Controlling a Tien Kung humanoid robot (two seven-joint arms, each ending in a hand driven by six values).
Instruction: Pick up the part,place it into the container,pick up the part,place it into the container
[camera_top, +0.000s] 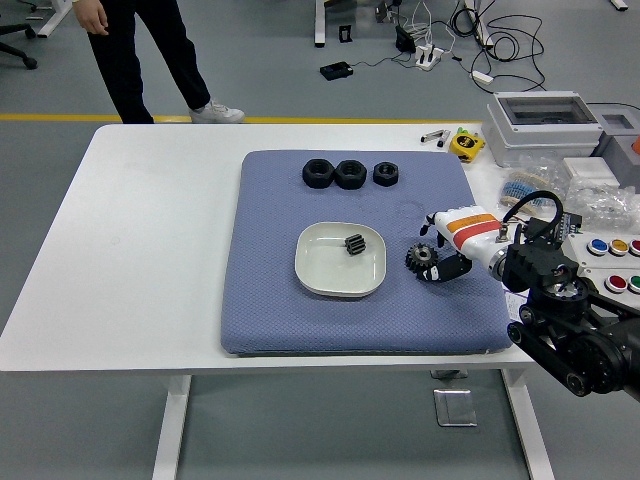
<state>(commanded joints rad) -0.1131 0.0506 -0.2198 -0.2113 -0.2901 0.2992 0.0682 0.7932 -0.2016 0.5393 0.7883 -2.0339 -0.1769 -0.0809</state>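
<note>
A black gear lies on the blue mat, just right of the white dish. A smaller black gear lies inside the dish. My right hand, white with an orange stripe, comes in from the right and sits against the gear's right side. Its fingers are not yet around the gear, which still rests on the mat. The left arm is out of view.
Three black nuts stand in a row at the mat's back edge. A yellow tape measure, a grey box and a button panel crowd the table's right side. A person's legs are on the floor beyond the far left corner.
</note>
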